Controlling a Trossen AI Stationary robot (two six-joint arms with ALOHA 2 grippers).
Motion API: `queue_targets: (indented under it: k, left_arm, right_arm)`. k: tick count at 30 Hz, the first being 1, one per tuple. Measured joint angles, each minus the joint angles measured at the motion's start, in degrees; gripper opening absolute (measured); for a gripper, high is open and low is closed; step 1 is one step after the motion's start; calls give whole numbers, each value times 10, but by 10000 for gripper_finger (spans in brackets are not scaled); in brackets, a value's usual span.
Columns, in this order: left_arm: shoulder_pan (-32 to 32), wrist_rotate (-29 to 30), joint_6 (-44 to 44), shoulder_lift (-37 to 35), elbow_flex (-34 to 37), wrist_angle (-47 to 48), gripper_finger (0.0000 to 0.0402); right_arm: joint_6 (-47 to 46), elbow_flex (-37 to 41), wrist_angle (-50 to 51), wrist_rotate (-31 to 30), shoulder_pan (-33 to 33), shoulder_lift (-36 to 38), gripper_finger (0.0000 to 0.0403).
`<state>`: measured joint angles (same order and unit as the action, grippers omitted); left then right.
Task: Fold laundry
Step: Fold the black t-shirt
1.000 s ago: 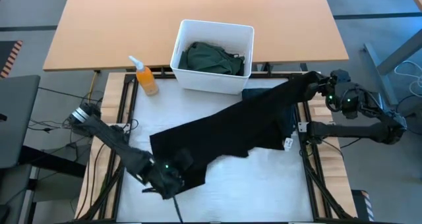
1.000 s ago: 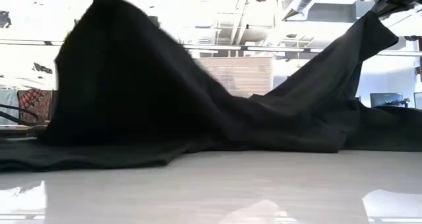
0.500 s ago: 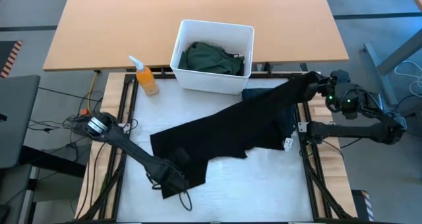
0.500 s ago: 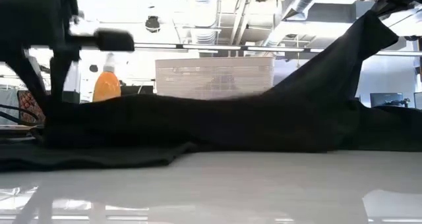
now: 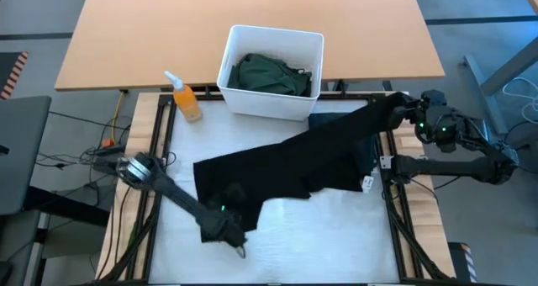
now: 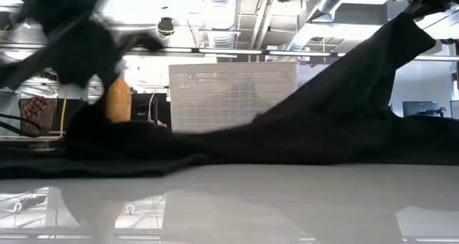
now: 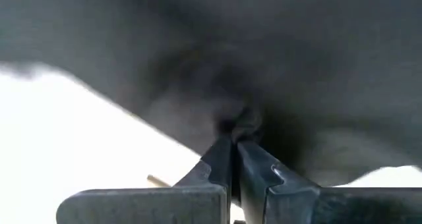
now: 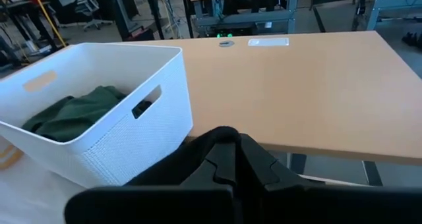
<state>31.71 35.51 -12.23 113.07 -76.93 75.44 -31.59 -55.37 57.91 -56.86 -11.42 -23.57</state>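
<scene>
A long black garment [image 5: 294,164] lies slantwise on the white table top [image 5: 319,235], from the near left up to the far right. My left gripper [image 5: 231,227] is low at its near-left end and shut on it. My right gripper [image 5: 397,108] is raised at the table's far right and shut on the garment's other end, which climbs to it [image 6: 401,36]. A dark green garment [image 5: 269,74] lies in the white bin [image 5: 313,46]. My left gripper pinches a small pucker of the black cloth [image 7: 239,118] between its two fingertips, near the garment's near-left end. The fingers slant down from the table's left. The cloth around the pinch lies low on the table, slack. One layer or several, I cannot tell. My right gripper pinches the garment's far-right end [image 8: 214,140] between its shut fingers, roughly level and well above the table. The cloth bunches over the fingertips and drapes down from there to the table [image 6: 337,93].
The white bin stands at the far edge of the table top, an orange spray bottle [image 5: 185,99] to its left. A wooden table [image 5: 252,8] lies beyond. More dark cloth with a white label [image 5: 367,182] lies under the garment at the right. Bare white surface shows along the near edge.
My left gripper has come down toward the table and tipped its fingers downward, still shut on the cloth. The garment's left end, held up in a high peak before, has sunk and now lies low on the table. The right end stays raised.
</scene>
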Motion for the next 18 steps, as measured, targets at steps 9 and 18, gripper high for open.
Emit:
queue_targets:
  k: [9, 18]
  left_arm:
    - [-20, 129, 78, -183, -125, -55, 0]
    - [148, -50, 54, -300, -56, -350, 0]
  right_arm:
    - [-1, 0, -1, 0, 0, 0, 20]
    - [13, 0, 5, -1, 0, 0, 20]
